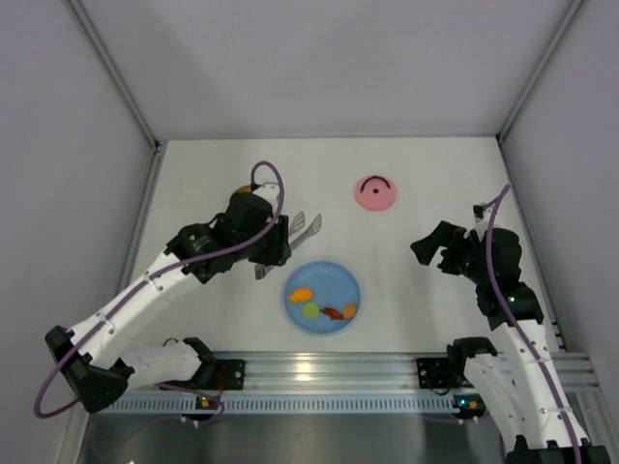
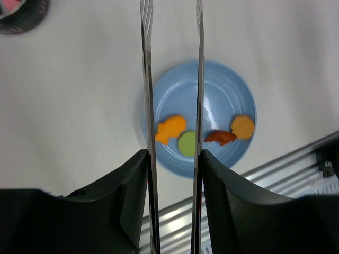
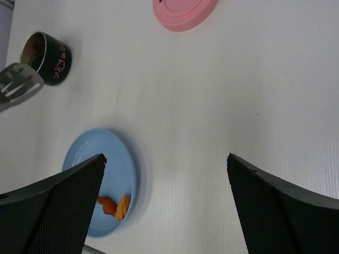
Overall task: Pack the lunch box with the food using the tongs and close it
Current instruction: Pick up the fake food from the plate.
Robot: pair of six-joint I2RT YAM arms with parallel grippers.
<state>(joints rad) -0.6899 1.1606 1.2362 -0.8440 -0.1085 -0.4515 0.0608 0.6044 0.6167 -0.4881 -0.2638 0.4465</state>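
The white table (image 1: 213,174) carried all items. The left arm (image 1: 145,290) reached forward and inward from its base. It placed the left gripper (image 1: 272,247) above the table, just off the far left edge of the plate. The right arm (image 1: 513,309) stood raised at the right side, well apart from every item. The jaws of the right gripper (image 3: 165,157) were spread wide, with nothing between them.

The blue plate (image 1: 322,275) lay near the front centre of the table. The tongs (image 1: 302,228) were held in the left gripper. In the left wrist view, each finger pressed against the outer face of one tong arm. The jaws were partly closed on the tongs. The two tong arms ran parallel with a gap between them, and nothing was gripped at the tips. The tips pointed away from the arm bases.

The pink lid (image 1: 375,193) lay flat on the table, handle up, beyond the plate and to its right. The lunch box (image 3: 46,51) stood upright and uncovered, well apart from the lid and near the tong tips. Its contents could not be made out.

Four pieces of food lay on the near half of the plate:
- an orange fish-shaped piece (image 2: 170,129);
- a green disc (image 2: 187,143), touching it;
- a red-brown piece (image 2: 220,137);
- an orange disc (image 2: 243,126), touching the red-brown piece.
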